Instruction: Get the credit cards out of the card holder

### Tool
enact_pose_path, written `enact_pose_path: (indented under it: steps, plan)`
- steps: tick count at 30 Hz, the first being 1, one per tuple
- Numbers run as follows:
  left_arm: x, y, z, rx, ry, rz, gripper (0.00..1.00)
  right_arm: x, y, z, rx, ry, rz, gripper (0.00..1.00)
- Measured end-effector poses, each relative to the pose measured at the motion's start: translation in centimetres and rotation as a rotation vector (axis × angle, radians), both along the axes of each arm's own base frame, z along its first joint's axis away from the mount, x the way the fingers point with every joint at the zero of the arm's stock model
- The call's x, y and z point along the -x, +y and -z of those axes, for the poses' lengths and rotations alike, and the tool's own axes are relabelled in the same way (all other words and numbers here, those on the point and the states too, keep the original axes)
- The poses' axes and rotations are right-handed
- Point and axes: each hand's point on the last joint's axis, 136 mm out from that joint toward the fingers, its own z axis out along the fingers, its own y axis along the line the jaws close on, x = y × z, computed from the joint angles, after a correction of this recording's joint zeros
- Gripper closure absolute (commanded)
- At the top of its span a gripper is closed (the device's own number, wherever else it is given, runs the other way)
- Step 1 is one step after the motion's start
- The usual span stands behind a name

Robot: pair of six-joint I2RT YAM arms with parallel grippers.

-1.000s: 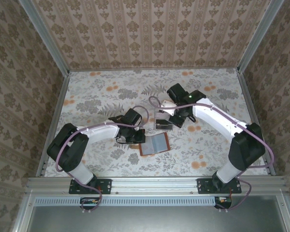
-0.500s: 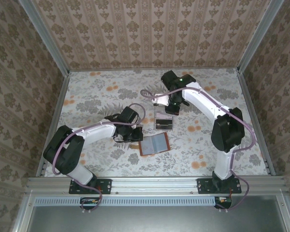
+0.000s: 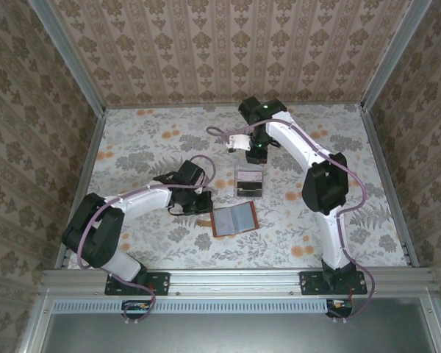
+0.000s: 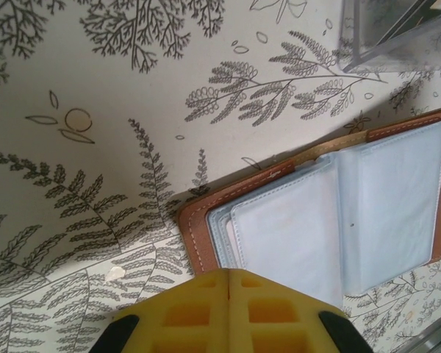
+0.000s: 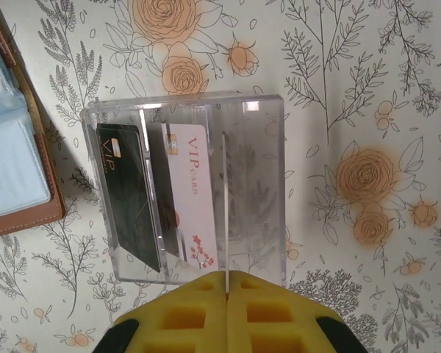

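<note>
The card holder (image 3: 234, 219) lies open on the table, brown rim outward and grey-blue pockets (image 4: 338, 220) facing up. Two credit cards stand in a clear plastic tray (image 5: 257, 184): a dark card (image 5: 128, 198) and a pale VIP card (image 5: 192, 195). My left gripper (image 3: 201, 204) hovers at the holder's left edge, its yellow pads (image 4: 206, 301) pressed together with nothing between them. My right gripper (image 3: 256, 151) is beyond the tray, high above it, and its pads (image 5: 198, 309) are shut on a thin card.
The tray (image 3: 249, 182) sits just behind the holder on the floral tablecloth. Patterned walls with metal rails (image 3: 84, 169) enclose the table on three sides. The holder's brown edge (image 5: 48, 184) lies close beside the tray.
My right arm has drawn back from the tray toward the far wall. My left arm has shifted slightly left and back from the holder. Both grippers stayed shut.
</note>
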Motion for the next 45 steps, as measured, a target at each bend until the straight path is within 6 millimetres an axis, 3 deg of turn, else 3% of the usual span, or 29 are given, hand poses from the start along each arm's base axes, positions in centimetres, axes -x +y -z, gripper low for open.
enact_pose_path:
  steps: [10,19,25,30,45]
  plan:
    - [0.3,0.9,0.2,-0.006,0.007,-0.015,0.94,-0.6,0.6,2.2,0.015,0.064,-0.034,1.00]
    - [0.6,1.1,0.2,-0.006,0.006,-0.017,0.94,0.4,0.6,3.5,0.021,0.133,-0.060,1.00]
    - [0.6,1.1,0.2,-0.006,0.006,-0.017,0.94,1.0,0.6,4.6,0.021,0.186,-0.064,0.93]
    - [0.6,1.1,0.2,-0.006,0.006,-0.017,0.94,0.9,0.7,4.6,0.015,0.188,-0.062,0.87]
    - [0.6,1.1,-0.2,0.000,-0.002,-0.017,0.93,-0.9,0.4,3.8,0.044,0.099,-0.043,0.83]
